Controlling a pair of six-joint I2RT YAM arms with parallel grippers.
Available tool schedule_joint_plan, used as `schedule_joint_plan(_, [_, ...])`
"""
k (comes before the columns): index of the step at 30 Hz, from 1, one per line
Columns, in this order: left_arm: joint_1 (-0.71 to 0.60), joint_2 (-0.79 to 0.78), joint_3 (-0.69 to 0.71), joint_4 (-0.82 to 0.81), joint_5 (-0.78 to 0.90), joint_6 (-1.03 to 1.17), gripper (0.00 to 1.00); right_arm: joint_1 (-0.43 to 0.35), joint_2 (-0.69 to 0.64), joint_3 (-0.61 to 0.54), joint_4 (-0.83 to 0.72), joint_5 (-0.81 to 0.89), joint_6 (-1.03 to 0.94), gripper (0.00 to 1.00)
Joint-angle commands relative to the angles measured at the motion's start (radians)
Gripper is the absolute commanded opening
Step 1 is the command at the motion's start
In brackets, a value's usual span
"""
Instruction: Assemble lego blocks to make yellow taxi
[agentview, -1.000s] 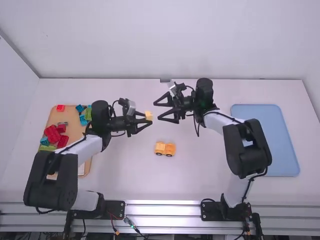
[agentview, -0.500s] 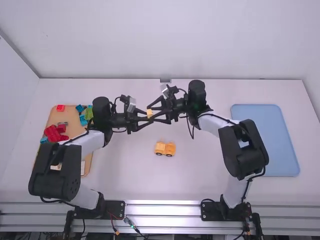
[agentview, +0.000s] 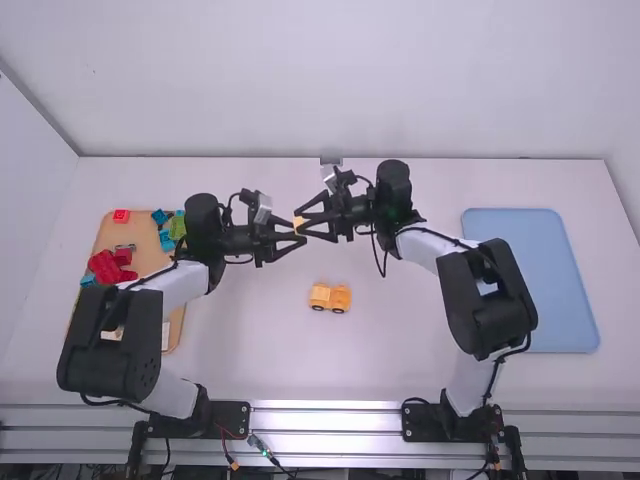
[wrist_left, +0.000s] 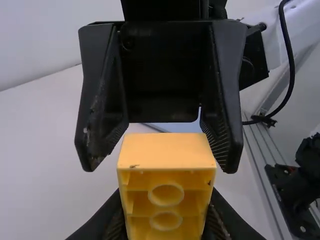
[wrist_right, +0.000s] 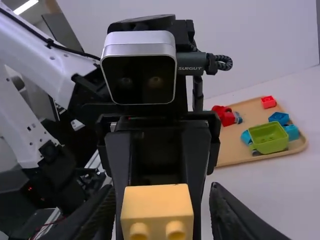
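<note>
Left claw: this one (agentview: 298, 237) is holding the yellow block (wrist_left: 167, 150) between its two fingers
Right claw: this one (agentview: 299, 221) is wide, with one finger at each side of the same block; whether they touch it cannot be told
Wheeled yellow piece: it (agentview: 330, 297) stands on the table, nearer to the arm bases than both claws
Wooden tray: it (wrist_right: 247, 117) lies to the left of the left claw, with coloured blocks on it
Blue tray: it (agentview: 545, 290) lies well apart, to the right of the right claw

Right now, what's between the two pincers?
A yellow block: the left pincer grips it, and the right pincer is open facing it. The left wrist view shows this.
</note>
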Motion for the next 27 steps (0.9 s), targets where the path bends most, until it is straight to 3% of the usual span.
schedule_joint_plan(1, [0.0, 0.002, 0.019, 0.012, -0.001, -0.003, 0.1, 0.003, 0.016, -0.002, -0.001, -0.002, -0.002, 0.52])
schedule_joint_plan(6, [0.0, 0.002, 0.019, 0.018, -0.004, -0.003, 0.1, 0.015, 0.017, -0.001, -0.048, 0.002, -0.054, 0.5])
schedule_joint_plan(11, [0.0, 0.002, 0.018, 0.014, -0.004, -0.003, 0.11, 0.016, 0.017, -0.001, -0.042, 0.001, -0.054, 0.34])
schedule_joint_plan(15, [0.0, 0.002, 0.018, 0.014, -0.005, -0.003, 0.13, 0.014, 0.017, -0.001, -0.042, -0.005, -0.054, 0.27])
schedule_joint_plan(19, [0.0, 0.002, 0.019, 0.017, -0.007, -0.002, 0.23, 0.014, 0.017, -0.001, -0.041, -0.005, -0.046, 0.14])
schedule_joint_plan(21, [0.0, 0.002, 0.019, 0.019, -0.008, -0.002, 0.37, 0.014, 0.017, -0.001, -0.041, -0.006, -0.046, 0.11])
schedule_joint_plan(22, [0.0, 0.002, 0.019, 0.019, -0.008, -0.002, 0.57, 0.016, 0.017, -0.001, -0.041, -0.005, -0.046, 0.1])
schedule_joint_plan(23, [0.002, 0.002, 0.019, 0.019, -0.008, -0.002, 0.71, 0.016, 0.017, -0.001, -0.04, -0.003, -0.046, 0.09])
schedule_joint_plan(24, [0.006, 0.002, 0.019, 0.018, -0.007, 0.005, 0.98, 0.014, 0.017, -0.001, -0.04, 0.003, -0.046, 0.08])
schedule_joint_plan(27, [0.002, 0.002, 0.018, 0.014, -0.019, 0.001, 0.99, 0.002, 0.016, -0.001, -0.041, 0.031, -0.046, 0.06])
